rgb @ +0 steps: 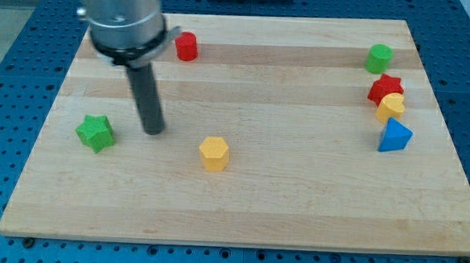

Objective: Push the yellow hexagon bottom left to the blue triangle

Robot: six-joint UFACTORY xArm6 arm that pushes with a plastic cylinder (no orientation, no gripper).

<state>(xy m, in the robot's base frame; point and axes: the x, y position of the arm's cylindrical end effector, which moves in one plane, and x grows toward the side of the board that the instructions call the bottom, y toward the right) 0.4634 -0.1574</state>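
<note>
The yellow hexagon (214, 153) lies on the wooden board (295, 207), left of centre and toward the view's bottom. The blue triangle (394, 136) lies far to its right, near the board's right edge. My tip (153, 131) is on the board to the upper left of the yellow hexagon, apart from it, and to the right of a green star (95, 132).
A red cylinder (186, 46) stands near the top edge, right of the arm's grey body (122, 17). At the right side a green cylinder (378, 58), a red star (385, 88) and a small yellow block (391, 106) stack above the blue triangle.
</note>
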